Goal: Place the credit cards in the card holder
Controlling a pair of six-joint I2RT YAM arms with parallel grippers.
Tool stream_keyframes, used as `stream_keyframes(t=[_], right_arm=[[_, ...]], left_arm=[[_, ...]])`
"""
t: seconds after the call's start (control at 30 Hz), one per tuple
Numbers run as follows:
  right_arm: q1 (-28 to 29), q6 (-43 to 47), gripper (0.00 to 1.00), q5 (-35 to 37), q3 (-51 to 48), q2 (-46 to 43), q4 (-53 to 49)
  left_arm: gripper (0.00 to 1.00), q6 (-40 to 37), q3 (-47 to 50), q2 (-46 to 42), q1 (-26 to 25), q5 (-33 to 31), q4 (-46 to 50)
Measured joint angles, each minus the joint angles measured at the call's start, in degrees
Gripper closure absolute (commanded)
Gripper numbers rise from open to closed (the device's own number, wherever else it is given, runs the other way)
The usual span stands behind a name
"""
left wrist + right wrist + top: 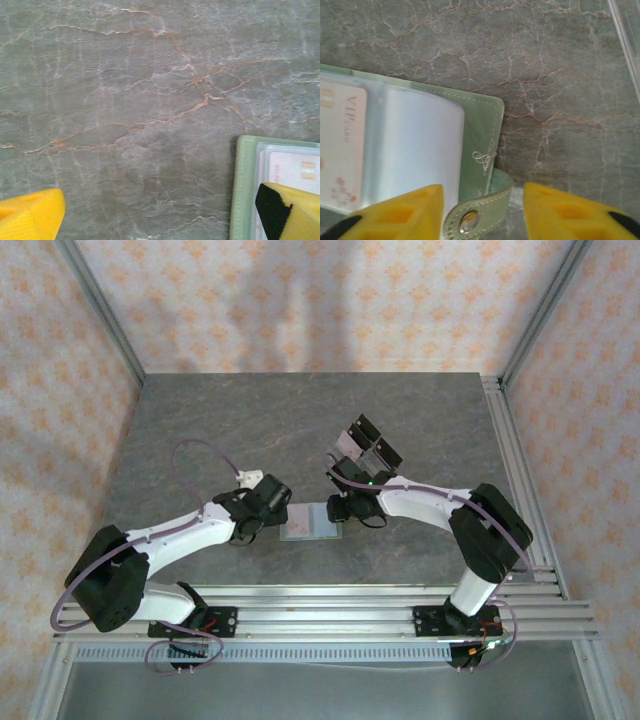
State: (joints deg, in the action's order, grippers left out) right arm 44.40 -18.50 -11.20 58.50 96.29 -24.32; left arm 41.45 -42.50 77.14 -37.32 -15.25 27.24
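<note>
The card holder (325,523) lies open and flat on the table between my two grippers. It is sage green with clear sleeves (420,145) inside. A pale credit card (342,145) printed "VIP card" sits in the left sleeve, and it shows as a pinkish card (298,527) from above. My right gripper (482,220) is closing over the holder's right edge. The snap tab (475,215) curls up between its yellow fingers, touching neither. My left gripper (160,210) is wide open at the holder's left edge (244,190), one finger (292,212) above the card (295,170).
A clear acrylic stand with black panels (365,445) stands just behind the right gripper; its clear edge (625,45) shows at the upper right. Aluminium rails (520,470) run along the table's right side and front. Bare marble-patterned table (250,420) stretches behind and left.
</note>
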Motion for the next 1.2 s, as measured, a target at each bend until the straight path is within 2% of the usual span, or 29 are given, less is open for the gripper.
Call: stream_keyframes(t=[0.1, 0.17, 0.27, 0.7, 1.2], right_arm=[[-0.5, 0.3, 0.9, 1.0, 0.0, 0.0, 0.2], [-1.0, 0.2, 0.95, 1.2, -0.2, 0.0, 0.3], [-1.6, 0.0, 0.98, 1.4, -0.8, -0.4, 0.4], [-1.6, -0.5, 1.0, 1.0, -3.6, -0.9, 3.3], [-2.2, -1.6, 1.0, -0.7, -5.3, -1.3, 6.0]], left_arm=[[0.0, -1.0, 0.0, 0.0, 0.3, 2.3, -2.4], [0.0, -1.5, 0.4, 0.0, 0.4, 3.9, -4.5], [0.0, -2.5, 1.0, 0.3, 0.6, 6.1, -7.2], [0.0, -3.8, 5.0, 5.2, 0.6, 14.6, -21.6], [0.0, -3.8, 7.0, 8.8, 0.7, 17.5, -30.5]])
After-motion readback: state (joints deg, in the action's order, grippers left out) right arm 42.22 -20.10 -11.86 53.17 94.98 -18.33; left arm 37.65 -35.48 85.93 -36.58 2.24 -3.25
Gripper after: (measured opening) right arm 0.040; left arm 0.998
